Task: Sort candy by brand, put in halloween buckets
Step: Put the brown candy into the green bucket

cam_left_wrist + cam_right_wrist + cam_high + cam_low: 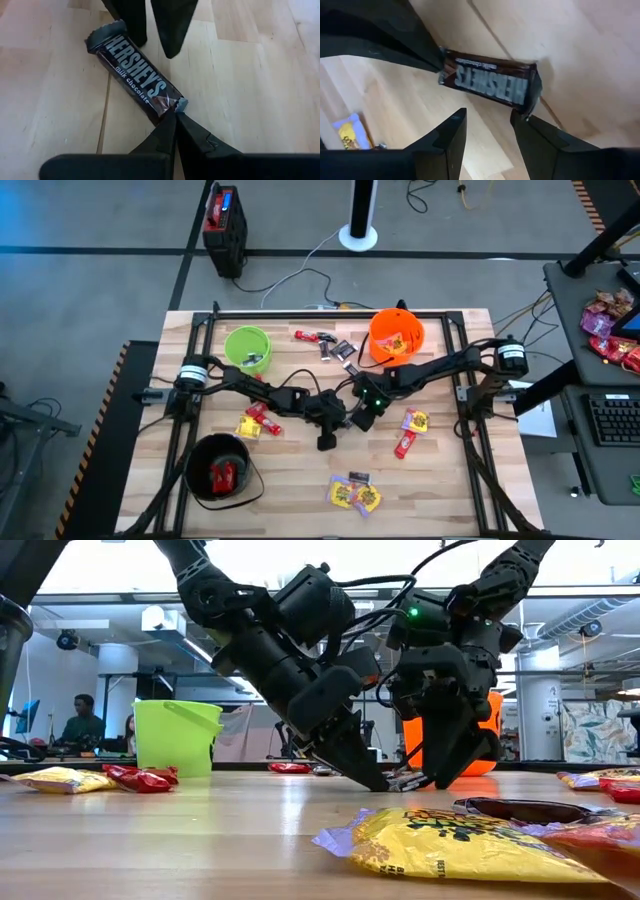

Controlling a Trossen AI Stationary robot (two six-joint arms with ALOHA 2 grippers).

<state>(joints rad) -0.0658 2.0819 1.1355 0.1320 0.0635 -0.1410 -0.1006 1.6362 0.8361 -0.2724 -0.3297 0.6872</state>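
Fingers of the left gripper are pressed shut, tips pinching one crimped end of a dark Hershey's bar held just above the wooden table. At the bar's other end, the right gripper has its fingers spread apart, one tip touching the wrapper, grasping nothing.

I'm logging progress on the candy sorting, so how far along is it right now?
Partly done. The orange bucket holds yellow candy, the black bucket a red one, the green bucket a dark one. In hand: both arms meet mid-table at a Hershey's bar held just above the wood; the left gripper, jaws shut, grips one end, and the right gripper, jaws apart, is at it. Left: scattered yellow and red candies.
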